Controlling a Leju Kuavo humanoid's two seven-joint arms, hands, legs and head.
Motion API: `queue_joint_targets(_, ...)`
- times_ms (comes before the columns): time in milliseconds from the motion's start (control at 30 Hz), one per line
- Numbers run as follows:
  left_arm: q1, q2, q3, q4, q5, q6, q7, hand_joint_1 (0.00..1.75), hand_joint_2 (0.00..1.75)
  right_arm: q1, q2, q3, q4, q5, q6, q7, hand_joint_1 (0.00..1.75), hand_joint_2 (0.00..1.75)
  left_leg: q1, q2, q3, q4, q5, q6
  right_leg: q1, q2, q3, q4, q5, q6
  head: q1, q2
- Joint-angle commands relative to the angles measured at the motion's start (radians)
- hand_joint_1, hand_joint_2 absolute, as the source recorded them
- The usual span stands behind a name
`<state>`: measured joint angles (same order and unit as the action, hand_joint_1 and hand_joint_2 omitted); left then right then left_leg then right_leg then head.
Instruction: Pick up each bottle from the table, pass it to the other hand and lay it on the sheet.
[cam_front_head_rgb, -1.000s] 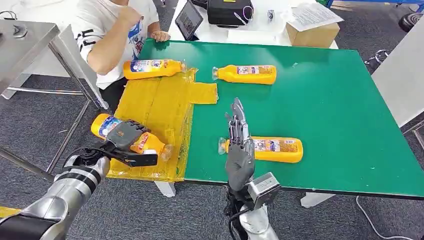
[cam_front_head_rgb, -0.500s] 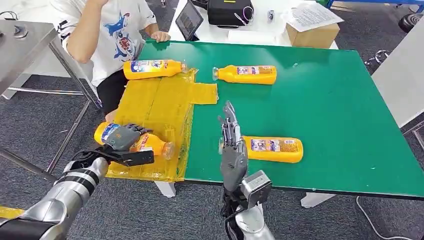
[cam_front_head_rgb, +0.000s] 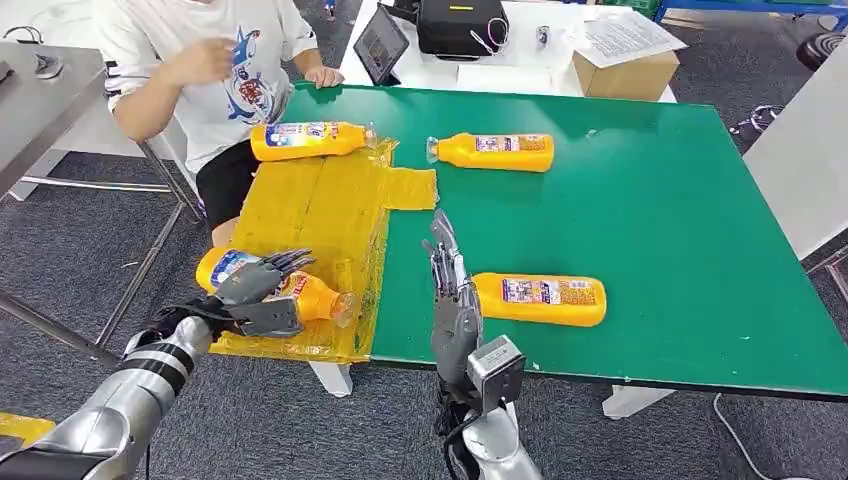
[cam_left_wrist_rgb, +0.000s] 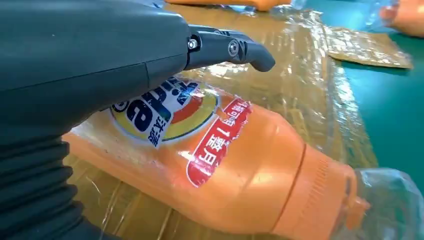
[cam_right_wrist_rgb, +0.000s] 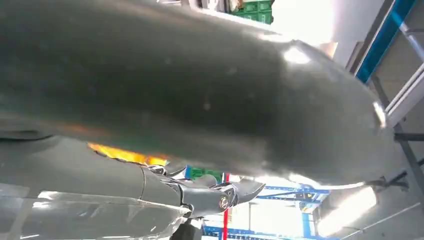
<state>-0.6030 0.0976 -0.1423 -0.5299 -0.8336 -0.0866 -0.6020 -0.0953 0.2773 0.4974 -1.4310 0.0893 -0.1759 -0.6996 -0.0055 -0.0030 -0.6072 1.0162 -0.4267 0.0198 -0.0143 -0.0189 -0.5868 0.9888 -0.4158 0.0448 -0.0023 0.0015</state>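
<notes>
On the yellow sheet (cam_front_head_rgb: 318, 205), the left robot hand (cam_front_head_rgb: 255, 292) is open above a bottle (cam_front_head_rgb: 305, 293); the right robot hand (cam_front_head_rgb: 452, 300) is hovering with fingers spread.

Glossy orange plastic bottle (cam_left_wrist_rgb: 235, 165) lies on crinkled, shiny yellow film sheet (cam_front_head_rgb: 320, 215).

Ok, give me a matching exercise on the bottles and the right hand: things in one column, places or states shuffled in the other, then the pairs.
Things:
1. bottle under the left hand
2. bottle near the person
3. bottle by the right hand
4. right hand

Places or states:
A. lying on the green table, not held
B. open, fingers straight
C. far end of the yellow sheet
D. lying on the sheet's near end

Pairs: 1-D, 2-C, 3-A, 4-B
</notes>
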Motion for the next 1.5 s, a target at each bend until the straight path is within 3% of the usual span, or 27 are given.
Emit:
queue_joint_targets(33, 0.084, 0.021, -0.016, 0.012, 0.103, -0.109, -0.038, 0.0, 0.0, -0.048, -0.008, -0.018, 0.106, 0.001, 0.007, 0.001, 0.0, 0.0, 0.0, 0.004, 0.004, -0.002, -0.001, -0.001, 0.0, 0.005, 0.003, -0.002, 0.001, -0.001, 0.0, 0.0)
queue_joint_targets(167, 0.097, -0.004, -0.004, -0.021, 0.136, -0.091, -0.037, 0.0, 0.0, -0.047, -0.008, -0.017, 0.106, 0.003, 0.005, 0.001, 0.0, 0.0, 0.0, 0.003, 0.004, -0.002, 0.0, -0.001, 0.0, 0.003, 0.003, -0.002, 0.0, -0.001, 0.0, 0.0)
queue_joint_targets(233, 0.117, -0.092, 0.135, -0.111, 0.288, 0.024, -0.072, 0.0, 0.0, -0.047, -0.003, -0.02, 0.121, 0.023, -0.006, 0.001, 0.0, 0.0, 0.0, 0.002, 0.004, -0.002, 0.0, -0.001, 0.0, 0.002, 0.003, -0.002, 0.0, -0.001, 0.0, 0.0)
queue_joint_targets(267, 0.121, -0.138, 0.202, -0.165, 0.358, 0.086, -0.075, 0.0, 1.75, -0.049, -0.004, -0.016, 0.127, 0.044, -0.019, 0.008, 0.0, 0.0, 0.001, 0.002, 0.005, -0.003, 0.0, -0.001, 0.001, 0.003, 0.004, -0.003, 0.001, -0.002, 0.0, 0.0)
queue_joint_targets(367, 0.12, -0.238, 0.322, -0.352, 0.484, 0.353, -0.077, 0.0, 1.75, -0.092, -0.032, 0.011, 0.189, 0.187, -0.095, 0.091, 0.0, 0.0, 0.002, -0.003, 0.0, 0.0, 0.001, -0.001, 0.001, -0.002, 0.0, -0.002, 0.0, -0.001, 0.0, 0.0)
queue_joint_targets(400, 0.127, -0.245, 0.328, -0.416, 0.492, 0.459, -0.096, 0.0, 1.75, -0.12, -0.049, 0.02, 0.223, 0.24, -0.113, 0.135, 0.0, 1.75, 0.001, -0.002, -0.001, 0.001, 0.0, -0.001, 0.001, -0.002, -0.002, -0.001, 0.0, -0.001, 0.0, 0.0)
queue_joint_targets(467, 0.177, -0.224, 0.292, -0.639, 0.612, 0.63, -0.096, 0.0, 1.75, -0.188, -0.095, 0.017, 0.297, 0.397, -0.191, 0.235, 0.0, 1.75, 0.002, -0.001, -0.005, 0.001, 0.002, 0.0, 0.002, -0.003, -0.006, -0.001, 0.001, -0.001, 0.001, 0.0)
queue_joint_targets(500, 0.181, -0.218, 0.296, -0.648, 0.626, 0.637, -0.096, 0.0, 1.75, -0.198, -0.103, 0.006, 0.305, 0.404, -0.192, 0.24, 0.0, 1.75, 0.003, 0.001, -0.006, 0.002, 0.002, 0.0, 0.003, 0.0, -0.006, -0.002, 0.002, -0.001, 0.0, 0.0)
queue_joint_targets(533, 0.196, -0.221, 0.345, -0.692, 0.71, 0.632, -0.096, 0.0, 1.75, -0.238, -0.14, -0.014, 0.342, 0.496, -0.22, 0.329, 0.0, 1.75, 0.003, 0.002, -0.006, 0.002, 0.001, 0.0, 0.003, 0.002, -0.006, -0.002, 0.002, -0.001, 0.001, 0.0)
queue_joint_targets(667, 0.215, -0.211, 0.362, -0.71, 0.728, 0.618, -0.096, 0.0, 1.75, -0.258, -0.174, -0.041, 0.348, 0.505, -0.213, 0.337, 0.0, 1.75, 0.003, 0.01, -0.001, 0.0, 0.0, -0.001, 0.003, 0.009, -0.004, -0.003, 0.003, -0.001, 0.0, 0.0)
queue_joint_targets(800, 0.283, -0.227, 0.379, -0.66, 0.766, 0.505, -0.096, 0.0, 1.75, -0.275, -0.25, -0.083, 0.336, 0.627, -0.224, 0.46, 0.0, 1.75, 0.002, 0.005, -0.002, -0.001, 0.001, -0.001, 0.002, 0.005, -0.004, -0.004, 0.002, 0.0, 0.0, 0.0)
queue_joint_targets(867, 0.337, -0.241, 0.372, -0.673, 0.75, 0.478, -0.096, 0.0, 1.75, -0.26, -0.288, -0.122, 0.321, 0.64, -0.222, 0.474, 0.0, 1.75, 0.0, 0.003, -0.004, -0.002, 0.002, 0.001, 0.0, 0.003, -0.005, -0.003, 0.002, 0.001, 0.0, 0.0)
queue_joint_targets(1100, 0.419, -0.279, 0.334, -0.655, 0.686, 0.427, -0.096, 0.0, 1.75, -0.239, -0.347, -0.182, 0.287, 0.716, -0.137, 0.529, 0.0, 1.75, 0.0, 0.001, -0.005, 0.0, 0.0, 0.0, 0.0, 0.002, -0.004, -0.003, 0.001, 0.001, 0.0, 0.0)
queue_joint_targets(1233, 0.446, -0.293, 0.291, -0.63, 0.614, 0.419, -0.096, 0.0, 1.75, -0.253, -0.427, -0.17, 0.321, 0.682, 0.041, 0.57, 0.0, 1.75, -0.002, 0.0, -0.007, -0.001, 0.001, 0.001, -0.002, 0.0, -0.007, -0.002, 0.001, 0.001, 0.0, 0.0)
queue_joint_targets(1500, 0.416, -0.297, 0.27, -0.565, 0.585, 0.403, -0.095, 0.0, 1.75, -0.281, -0.46, -0.147, 0.395, 0.671, 0.112, 0.588, 0.0, 1.75, -0.001, 0.002, -0.006, 0.0, 0.0, 0.0, 0.0, 0.003, -0.007, -0.003, 0.002, 0.0, -0.001, 0.0)
